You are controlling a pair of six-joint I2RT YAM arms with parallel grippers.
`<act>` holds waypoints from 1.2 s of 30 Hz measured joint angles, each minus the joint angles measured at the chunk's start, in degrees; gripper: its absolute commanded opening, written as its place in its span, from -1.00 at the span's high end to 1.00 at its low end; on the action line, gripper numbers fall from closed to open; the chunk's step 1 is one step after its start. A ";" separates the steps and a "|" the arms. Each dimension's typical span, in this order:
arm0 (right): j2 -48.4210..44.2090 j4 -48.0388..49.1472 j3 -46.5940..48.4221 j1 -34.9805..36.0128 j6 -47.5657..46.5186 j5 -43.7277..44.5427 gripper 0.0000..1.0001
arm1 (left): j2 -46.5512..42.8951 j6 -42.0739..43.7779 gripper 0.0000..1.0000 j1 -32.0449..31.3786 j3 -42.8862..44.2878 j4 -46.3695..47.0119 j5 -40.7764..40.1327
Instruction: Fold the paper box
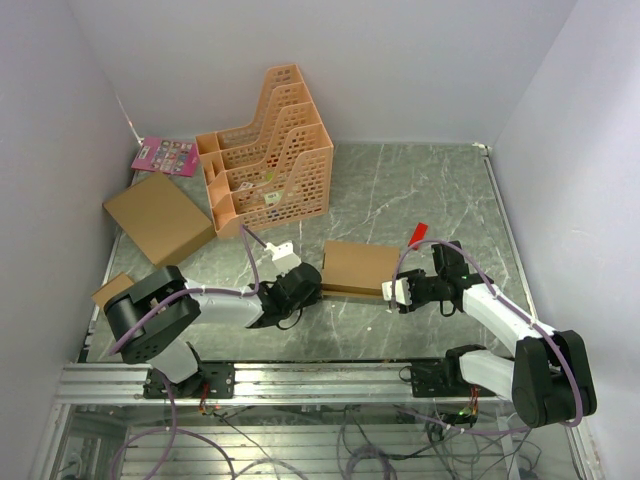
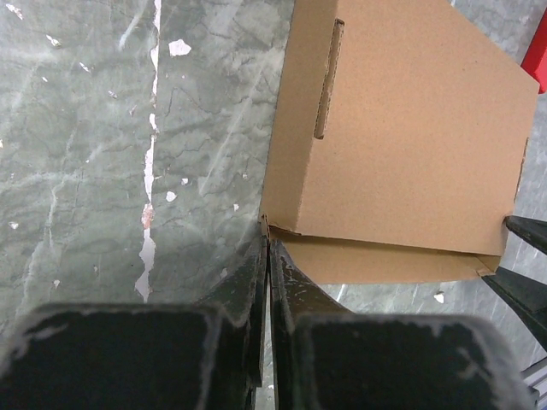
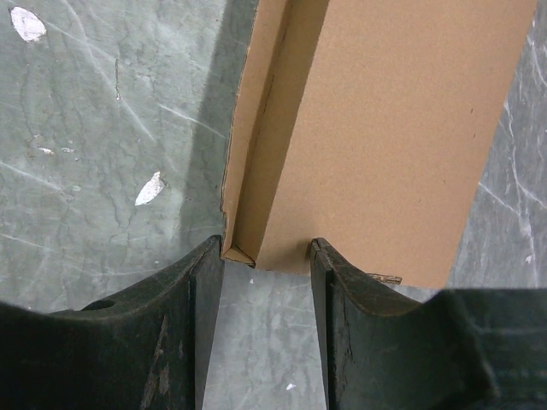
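The paper box (image 1: 357,266) lies flat mid-table as a shallow brown box with its lid down; a slot shows in its top (image 2: 402,128). My left gripper (image 1: 316,287) is at its near-left corner, jaws shut together (image 2: 267,243) with the corner's thin cardboard edge pinched at the tips. My right gripper (image 1: 396,292) is at the box's near-right corner (image 3: 376,128), part shut with the corner between its fingers. One of its fingertips (image 3: 214,256) touches the side wall's corner and the other rests against the box's end. Its fingers (image 2: 523,232) also show at the box's far edge in the left wrist view.
An orange mesh file organiser (image 1: 270,150) stands at the back left. A larger flat brown box (image 1: 158,217) and a smaller brown box (image 1: 112,290) lie at the left. A pink card (image 1: 165,155) lies by the wall. A red object (image 1: 418,233) lies just behind the right gripper.
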 measured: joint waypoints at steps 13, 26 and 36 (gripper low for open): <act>0.07 0.31 0.00 0.55 0.52 0.35 0.12 | 0.00 0.70 0.78 -0.46 1.88 -3.87 -0.07; 0.39 1.22 0.00 1.11 1.55 0.68 0.12 | 0.26 1.33 0.50 -1.97 5.05 -10.23 -0.57; 0.55 1.40 0.00 1.18 1.84 0.66 0.11 | 0.26 2.89 0.46 -2.21 5.64 -11.37 0.13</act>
